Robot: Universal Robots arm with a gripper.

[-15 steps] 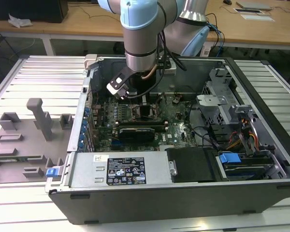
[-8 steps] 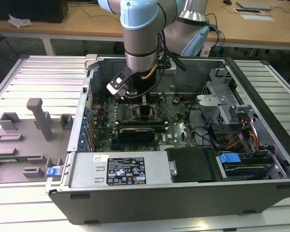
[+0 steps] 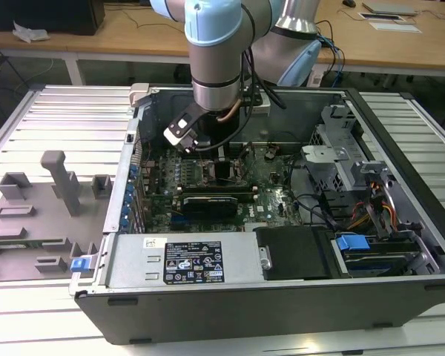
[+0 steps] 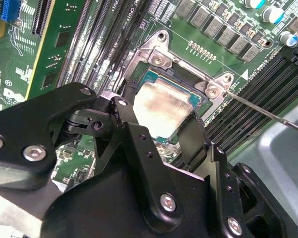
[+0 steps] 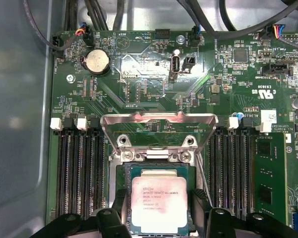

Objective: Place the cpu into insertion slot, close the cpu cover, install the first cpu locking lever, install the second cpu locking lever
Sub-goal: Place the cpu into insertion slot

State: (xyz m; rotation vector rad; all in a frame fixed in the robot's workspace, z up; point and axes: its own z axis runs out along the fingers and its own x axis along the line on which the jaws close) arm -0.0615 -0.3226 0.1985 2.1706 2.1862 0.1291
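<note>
Gripper (image 4: 159, 115) directly over cpu (image 5: 160, 203), open around its two opposite edges; cpu lay in insertion slot (image 5: 120, 177), cpu cover (image 5: 139, 118) raised.

Robotics lab: open computer case (image 3: 245, 315), desks (image 3: 119, 33)

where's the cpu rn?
In the first wrist view the cpu is at the slot, seated or not I cannot tell. The pincer straddles it, the open cover lies beyond it, and memory slots flank it.
</note>
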